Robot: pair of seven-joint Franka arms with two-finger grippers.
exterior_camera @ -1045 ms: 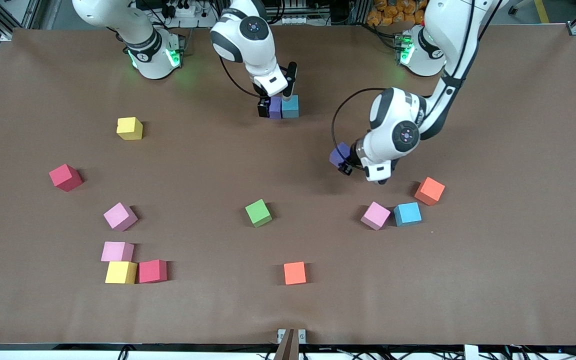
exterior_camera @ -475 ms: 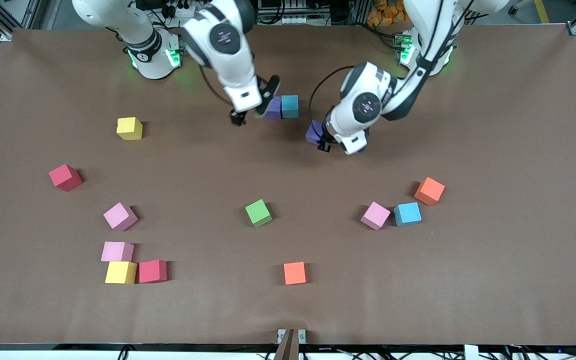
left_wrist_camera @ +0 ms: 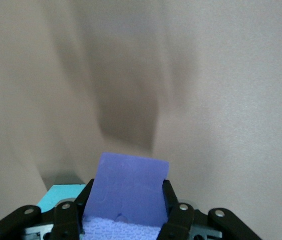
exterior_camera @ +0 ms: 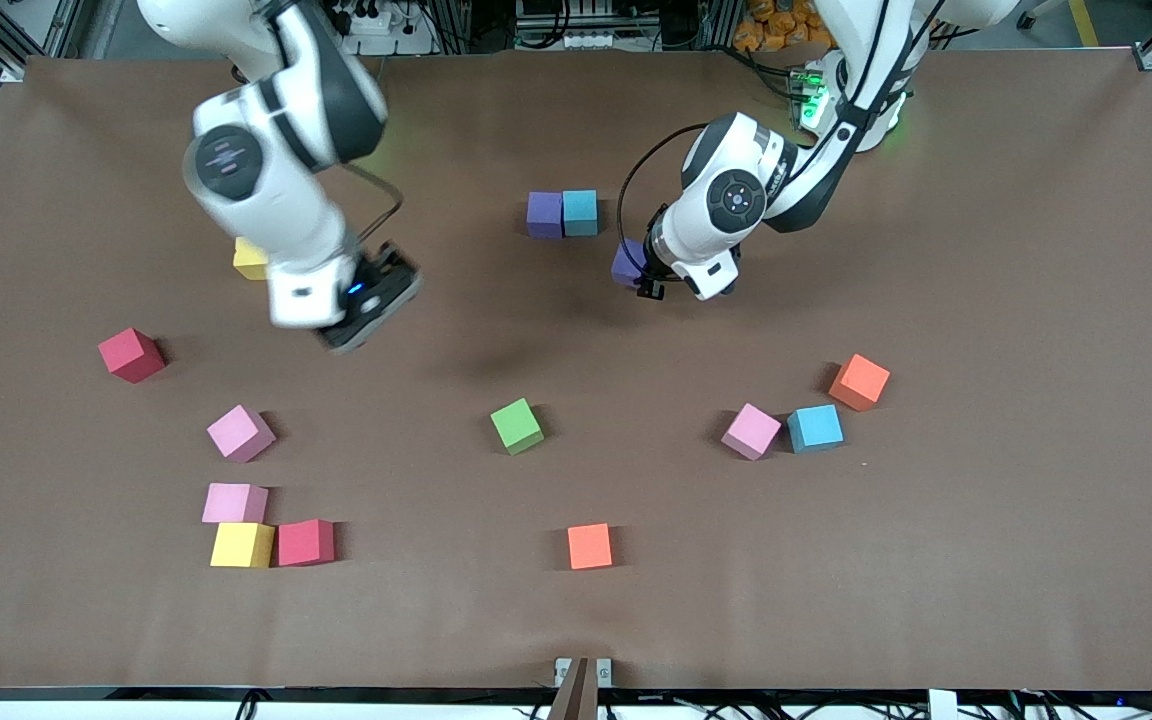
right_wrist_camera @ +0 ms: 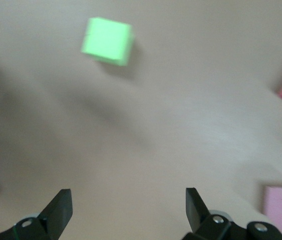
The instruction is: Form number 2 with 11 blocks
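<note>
The purple block (exterior_camera: 627, 262) sits clamped in my left gripper (exterior_camera: 636, 275), over the counter (exterior_camera: 986, 250) just beside the purple-and-blue pair (exterior_camera: 562, 213), toward the left arm's end. My right gripper (exterior_camera: 368, 312), spread and empty, hangs nearer the pink blocks (exterior_camera: 239, 432).

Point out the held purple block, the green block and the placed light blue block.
purple block (left_wrist_camera: 129, 190): left wrist view, its facing side.
green block (exterior_camera: 517, 425): front view, top face.
light blue block (exterior_camera: 580, 211): front view, top face.

Bare table (exterior_camera: 636, 340) lies open between green block (exterior_camera: 517, 425) and purple-blue pair (exterior_camera: 562, 213).
</note>
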